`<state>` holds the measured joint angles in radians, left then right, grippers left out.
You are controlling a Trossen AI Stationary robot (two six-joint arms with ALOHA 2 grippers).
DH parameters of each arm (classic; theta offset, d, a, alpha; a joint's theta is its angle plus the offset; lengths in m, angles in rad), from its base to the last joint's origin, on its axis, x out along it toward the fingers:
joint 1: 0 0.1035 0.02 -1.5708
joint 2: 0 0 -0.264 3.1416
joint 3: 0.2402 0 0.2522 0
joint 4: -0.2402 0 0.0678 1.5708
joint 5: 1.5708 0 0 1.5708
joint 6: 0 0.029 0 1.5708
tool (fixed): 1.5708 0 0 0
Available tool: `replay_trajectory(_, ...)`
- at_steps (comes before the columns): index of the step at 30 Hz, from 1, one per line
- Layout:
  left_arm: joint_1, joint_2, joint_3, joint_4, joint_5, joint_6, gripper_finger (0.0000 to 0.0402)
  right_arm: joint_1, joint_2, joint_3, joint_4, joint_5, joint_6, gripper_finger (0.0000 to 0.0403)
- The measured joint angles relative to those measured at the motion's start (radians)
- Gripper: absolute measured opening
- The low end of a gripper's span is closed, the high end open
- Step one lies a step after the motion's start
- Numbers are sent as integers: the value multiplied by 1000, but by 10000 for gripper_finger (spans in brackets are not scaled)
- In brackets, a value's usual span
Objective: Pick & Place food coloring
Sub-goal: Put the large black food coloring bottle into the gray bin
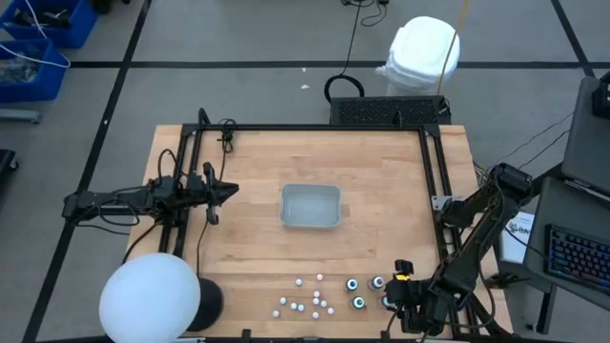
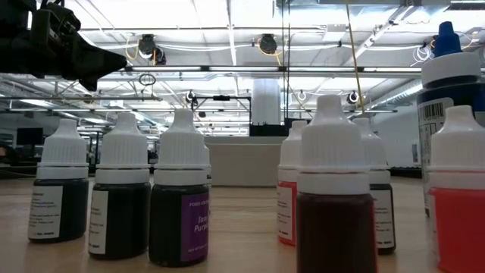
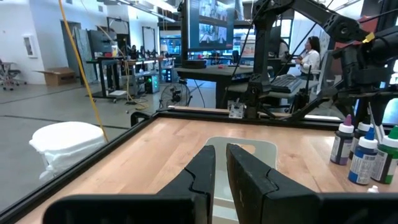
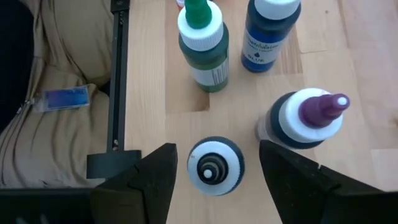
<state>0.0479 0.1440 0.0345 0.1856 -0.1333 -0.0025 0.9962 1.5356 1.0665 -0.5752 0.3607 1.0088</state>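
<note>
Four food coloring bottles stand near the table's front right [image 1: 367,292]. In the right wrist view they are a green one [image 4: 202,43], a blue one [image 4: 270,31], a purple-tipped one [image 4: 308,118] and a dark one with a white cap [image 4: 216,165]. My right gripper [image 4: 217,180] hangs open above the dark bottle, pointing steeply down, one finger on each side of it and clear of it. My left gripper [image 1: 224,191] waits level at the table's left, shut and holding nothing.
A grey plastic bin [image 1: 310,205] sits mid-table. Several tiny white-capped bottles [image 1: 310,300] stand scattered left of the four, near the front edge. A black frame rail [image 4: 118,74] runs close beside the bottles on the right. A white lamp globe [image 1: 151,295] stands at front left.
</note>
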Motion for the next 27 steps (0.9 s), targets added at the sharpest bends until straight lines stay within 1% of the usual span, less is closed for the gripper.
replay_trajectory(7, 0, 0, 0, 2, 0, -1, 47, 0, 0, -47, 78, -4, 0, 219)
replay_trajectory(12, 0, 0, 0, 3, 0, -1, 47, 0, 0, -49, 82, -30, 0, 214)
replay_trajectory(16, 0, 0, 0, 8, 0, -1, 47, 0, 0, -49, 78, -31, -4, 191)
replay_trajectory(24, 0, 0, 0, 8, 0, -1, 47, 0, -2, -48, 62, -21, -7, 117)
replay_trajectory(27, 0, 0, 0, 8, -4, -1, 47, 0, -2, -48, 54, -26, -17, 111)
